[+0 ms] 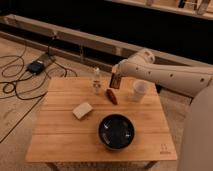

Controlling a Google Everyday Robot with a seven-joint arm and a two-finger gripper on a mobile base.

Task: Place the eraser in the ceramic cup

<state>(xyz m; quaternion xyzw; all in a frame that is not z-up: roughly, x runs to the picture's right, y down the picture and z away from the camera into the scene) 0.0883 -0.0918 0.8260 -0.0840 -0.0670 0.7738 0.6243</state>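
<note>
My gripper (pixel 116 76) hangs over the far middle of the wooden table (pixel 60 145), at the end of the white arm that reaches in from the right. It is shut on the eraser (pixel 116 82), a small dark bar with a reddish side, held upright above the table. The ceramic cup (pixel 140 90), small, white and without a handle, stands upright on the table a short way right of the gripper. The eraser is left of the cup and well above its rim, not over it.
A red-brown oblong item (pixel 111 96) lies just below the gripper. A small clear bottle (pixel 97 81) stands to its left. A pale beige block (pixel 82 110) and a wide black bowl (pixel 116 131) lie nearer the front. Cables and a dark box (pixel 36 66) lie on the floor to the left.
</note>
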